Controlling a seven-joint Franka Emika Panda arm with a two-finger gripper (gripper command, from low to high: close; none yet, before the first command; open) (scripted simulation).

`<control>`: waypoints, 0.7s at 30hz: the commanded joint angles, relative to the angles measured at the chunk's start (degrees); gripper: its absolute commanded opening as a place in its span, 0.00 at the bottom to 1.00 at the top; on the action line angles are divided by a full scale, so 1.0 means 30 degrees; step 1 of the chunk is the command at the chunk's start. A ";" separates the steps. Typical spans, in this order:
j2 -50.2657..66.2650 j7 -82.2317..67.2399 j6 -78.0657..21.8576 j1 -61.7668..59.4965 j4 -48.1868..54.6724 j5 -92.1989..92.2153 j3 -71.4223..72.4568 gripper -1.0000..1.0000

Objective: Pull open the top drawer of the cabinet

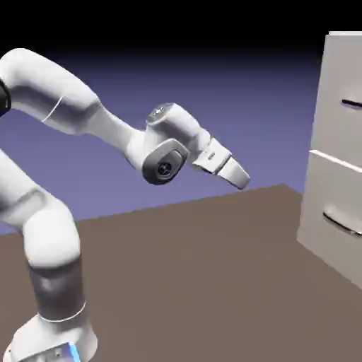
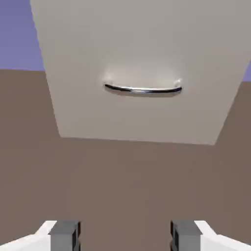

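Note:
The cabinet stands at the right edge of the exterior view, tall and light grey-white. Its top drawer carries a dark slim bar handle, cut off by the picture's edge. My gripper hangs in mid-air well left of the cabinet, below the top handle's height, pointing right and slightly down. The hand view looks at the cabinet from a distance. It shows the lower drawer's curved grey handle; the top handle is out of that view. My gripper is open, and only brown table shows between its fingertips.
The lower drawer front with its curved handle sits under the top one. The brown table stretches between my base and the cabinet.

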 commanded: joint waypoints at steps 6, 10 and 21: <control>0.2072 -0.4503 -0.0114 -0.1577 0.2682 -0.4985 0.1844 0.50; 0.3453 -0.7504 -0.0190 -0.2629 0.4469 -0.8307 0.3073 0.50; 0.7252 -1.5758 -0.0399 -0.5520 0.9384 -1.7443 0.6453 0.50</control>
